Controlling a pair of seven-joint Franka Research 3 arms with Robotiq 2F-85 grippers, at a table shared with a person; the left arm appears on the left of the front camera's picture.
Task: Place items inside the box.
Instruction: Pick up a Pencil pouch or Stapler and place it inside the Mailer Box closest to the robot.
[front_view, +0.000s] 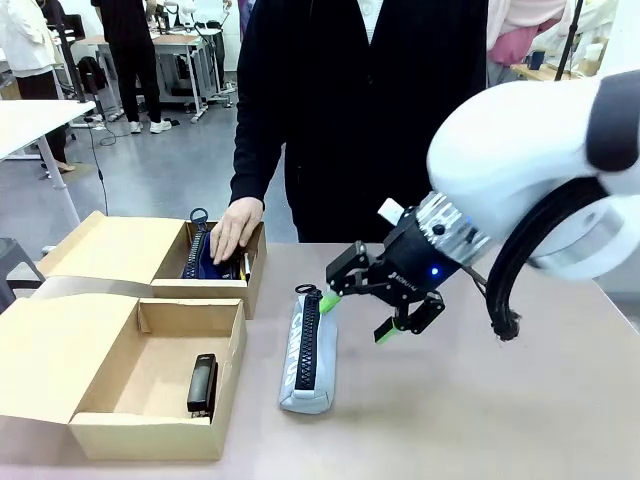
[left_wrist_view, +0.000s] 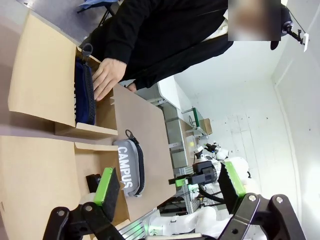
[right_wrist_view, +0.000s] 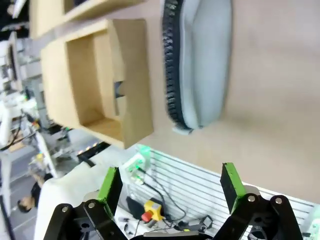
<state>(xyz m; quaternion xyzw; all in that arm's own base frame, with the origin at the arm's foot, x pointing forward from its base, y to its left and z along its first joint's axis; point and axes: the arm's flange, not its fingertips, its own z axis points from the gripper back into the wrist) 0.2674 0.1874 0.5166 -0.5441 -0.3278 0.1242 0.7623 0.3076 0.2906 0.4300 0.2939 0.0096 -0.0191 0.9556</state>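
Approach: right gripper (front_view: 357, 318), jaws apart and empty, is still well above the table, moving towards the grey CAMPUS pencil case (front_view: 310, 355). Next it probably needs to straddle the case, clamp it, and carry it to the cardboard box (front_view: 150, 435) beside it.

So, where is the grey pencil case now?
In the front view the grey pencil case lies on the table, just right of the near box, with the open right gripper by its far end.

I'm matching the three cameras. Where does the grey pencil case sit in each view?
Front: grey case lower centre, just right of the near box.
Left wrist: case lower left-centre, CAMPUS print showing, beside that box.
Right wrist: case top centre, zip facing the box.
Shared landmark: the near box alongside the case.
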